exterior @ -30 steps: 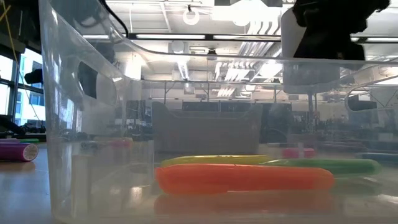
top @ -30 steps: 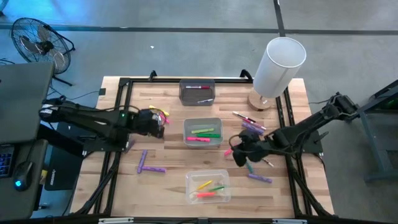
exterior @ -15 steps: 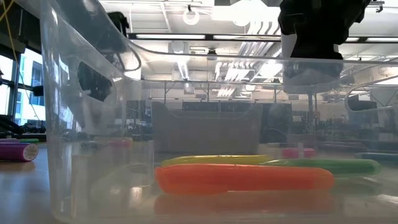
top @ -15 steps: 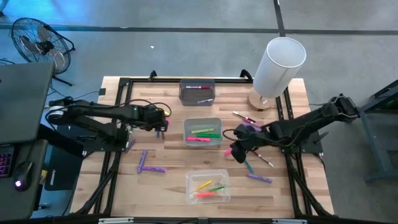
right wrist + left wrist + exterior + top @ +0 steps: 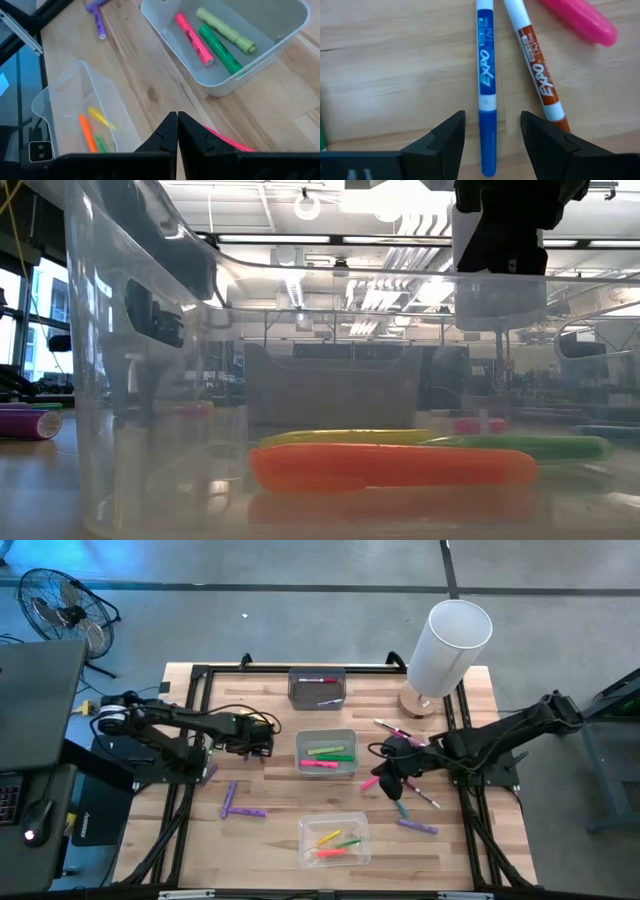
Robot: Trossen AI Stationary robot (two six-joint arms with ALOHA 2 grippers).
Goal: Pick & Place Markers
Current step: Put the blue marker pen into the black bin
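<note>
My left gripper [image 5: 492, 132] is open and points down at the table's left side [image 5: 256, 740]. Its fingers stand on either side of a blue marker [image 5: 486, 85] without touching it. The blue marker lies flat on the wood, with an orange-brown marker [image 5: 537, 75] and a pink highlighter [image 5: 580, 20] beside it. My right gripper [image 5: 177, 122] is shut and raised over the table's right half [image 5: 390, 775]. A pink marker [image 5: 235, 143] lies on the wood below its fingertips, partly hidden by them.
A dark bin [image 5: 317, 686] stands far, a grey bin [image 5: 327, 752] with green and pink markers in the middle, a clear bin [image 5: 334, 840] with orange, yellow and green ones near. Loose markers lie at left [image 5: 240, 805] and right [image 5: 412, 825]. A white cylinder [image 5: 447, 645] stands far right.
My left gripper has come down and reached toward the table's middle, tipping to point steeply down over the blue marker, and it stays open. My right gripper has drifted a little toward the far edge, rolling at the wrist, and stays shut.
</note>
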